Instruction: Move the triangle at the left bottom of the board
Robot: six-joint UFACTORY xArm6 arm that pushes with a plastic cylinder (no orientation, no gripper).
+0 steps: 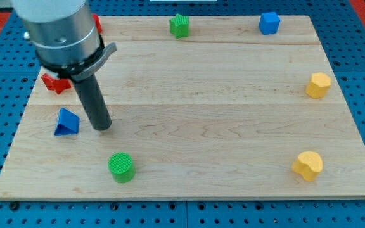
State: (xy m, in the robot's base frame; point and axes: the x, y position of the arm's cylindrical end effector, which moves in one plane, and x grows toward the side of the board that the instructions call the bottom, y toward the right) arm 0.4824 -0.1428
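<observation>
A blue triangle (66, 122) lies at the left side of the wooden board (201, 120), toward the view's bottom. My tip (103, 127) rests on the board just to the right of it, a small gap apart. A green cylinder (121, 167) stands below and to the right of my tip. A red block (54, 83) lies above the blue triangle, partly hidden behind the arm.
A green block (180, 25) and a blue cube (269, 23) sit along the top edge. A yellow block (318, 85) is at the right edge and another yellow block (308, 165) at the lower right. A red piece (97, 24) peeks out behind the arm's body.
</observation>
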